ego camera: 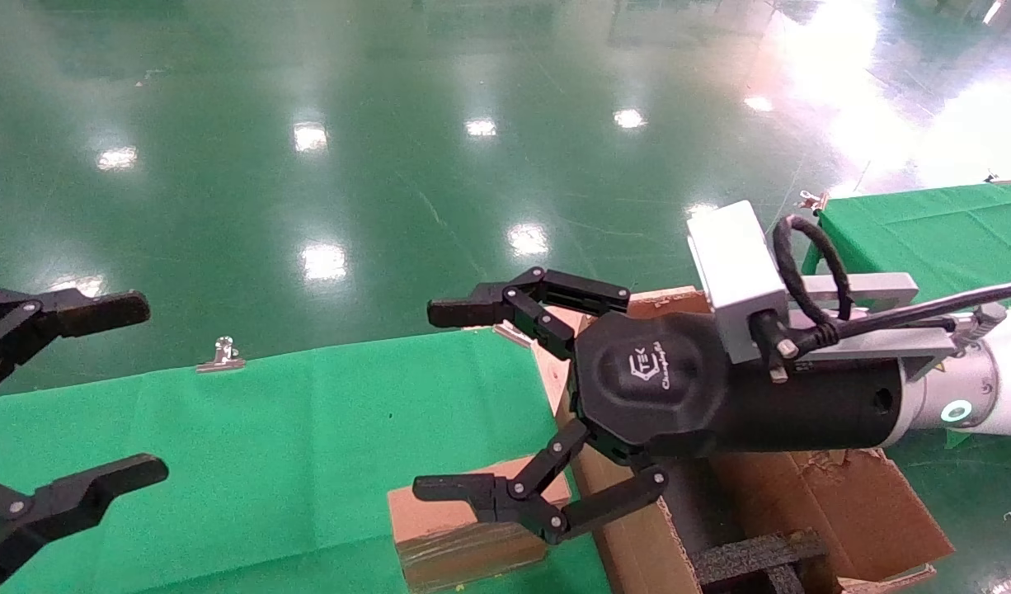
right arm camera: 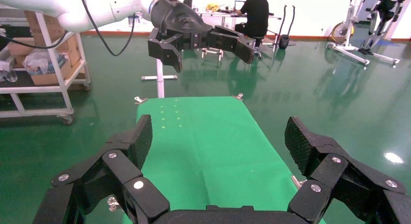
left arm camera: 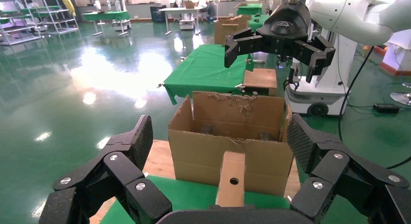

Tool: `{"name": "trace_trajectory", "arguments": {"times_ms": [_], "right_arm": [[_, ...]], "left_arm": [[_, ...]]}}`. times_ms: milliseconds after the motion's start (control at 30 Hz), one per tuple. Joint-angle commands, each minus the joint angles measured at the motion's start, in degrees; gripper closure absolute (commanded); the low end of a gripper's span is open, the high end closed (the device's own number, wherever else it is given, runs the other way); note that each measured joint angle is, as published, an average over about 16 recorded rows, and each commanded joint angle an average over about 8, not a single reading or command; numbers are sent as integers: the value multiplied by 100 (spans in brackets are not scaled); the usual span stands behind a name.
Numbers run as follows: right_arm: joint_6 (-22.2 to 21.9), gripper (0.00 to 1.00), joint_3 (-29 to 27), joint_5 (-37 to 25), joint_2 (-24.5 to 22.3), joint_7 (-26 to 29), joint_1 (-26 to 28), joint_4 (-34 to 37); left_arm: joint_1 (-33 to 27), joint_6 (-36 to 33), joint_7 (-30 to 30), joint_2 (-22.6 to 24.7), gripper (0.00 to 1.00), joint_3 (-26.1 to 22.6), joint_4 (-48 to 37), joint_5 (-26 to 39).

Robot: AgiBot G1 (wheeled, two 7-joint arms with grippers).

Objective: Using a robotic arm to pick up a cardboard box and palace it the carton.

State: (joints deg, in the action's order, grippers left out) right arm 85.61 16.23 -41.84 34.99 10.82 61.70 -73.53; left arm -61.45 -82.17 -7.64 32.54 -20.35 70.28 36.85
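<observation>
Brown cardboard box [ego camera: 464, 528] lies flat on the green-clothed worktop [ego camera: 266, 445], just left of the carton [ego camera: 811, 511], its long axis running left to right. Directly above it hangs the right gripper [ego camera: 448, 404], jaws spread wide and empty, clearly the nearer one; the move needed looks like a downward tilt and a descent. Left gripper [ego camera: 143, 392] waits wide open at the left edge. Embossed lettering on the right gripper's palm reads "TEK".
</observation>
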Motion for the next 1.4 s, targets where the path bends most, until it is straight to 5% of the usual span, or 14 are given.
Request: {"name": "trace_trajectory", "arguments": {"times_ms": [33, 467, 733, 767, 1133, 1400], "right_arm": [[0, 0, 0, 0, 0, 0, 0, 0], [0, 0, 0, 0, 0, 0, 0, 0], [0, 0, 0, 0, 0, 0, 0, 0], [0, 0, 0, 0, 0, 0, 0, 0], [-32, 0, 132, -254, -28, 164, 106, -38], [-8, 0, 791, -1614, 174, 558, 713, -147]], "left_arm": [[0, 0, 0, 0, 0, 0, 0, 0], [0, 0, 0, 0, 1, 0, 0, 0], [0, 0, 0, 0, 95, 0, 0, 0], [0, 0, 0, 0, 100, 0, 0, 0], [0, 0, 0, 0, 100, 0, 0, 0], [0, 0, 0, 0, 100, 0, 0, 0]]}}
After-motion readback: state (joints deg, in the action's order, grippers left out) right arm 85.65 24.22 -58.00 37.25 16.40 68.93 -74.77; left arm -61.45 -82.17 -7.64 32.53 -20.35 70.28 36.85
